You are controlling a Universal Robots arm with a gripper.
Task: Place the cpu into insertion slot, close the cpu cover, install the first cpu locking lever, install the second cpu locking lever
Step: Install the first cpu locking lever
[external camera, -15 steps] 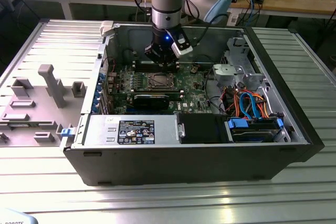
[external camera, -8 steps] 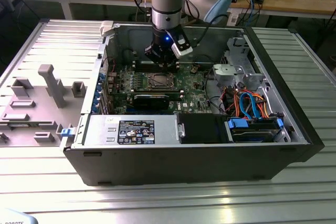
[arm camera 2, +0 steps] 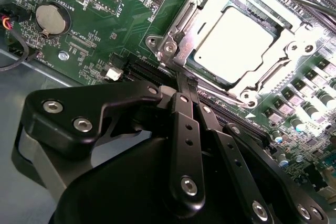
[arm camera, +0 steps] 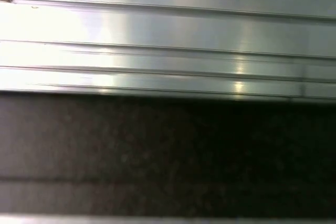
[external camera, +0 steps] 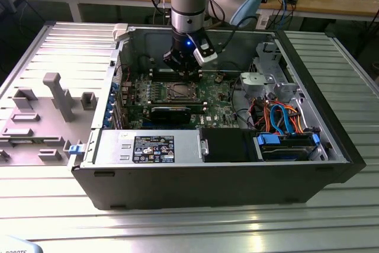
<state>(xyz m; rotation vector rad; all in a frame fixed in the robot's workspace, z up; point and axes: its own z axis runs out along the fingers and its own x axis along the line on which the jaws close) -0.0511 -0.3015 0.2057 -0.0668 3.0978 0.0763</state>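
CPU point(arm camera 2: 234, 43) sits flat in the insertion slot point(arm camera 2: 173, 27), with the CPU cover point(arm camera 2: 294, 51) closed over it, holding it down. Gripper point(arm camera 2: 187, 83) is pinched shut and empty, tip just beside the slot's edge, probably to work a locking lever.

I see a ribbed metal table point(external camera: 177, 223) of long aluminium slats carrying everything — its bare slats run across the near edge and out to both sides in the exterior view. Directly on it sits an open computer case point(external camera: 207, 182), dark-walled, lying on its side with the inside facing up. On the exterior view's left, just beside the case, a grey plastic fixture tray point(external camera: 41, 117) lies flat on the slats, with upright grey blocks and posts moulded on it. A small blue clip point(external camera: 73, 149) sits between tray and case. Shiny slats point(arm camera: 168, 30) above a dark band appear in the first wrist view — I can't tell which part.
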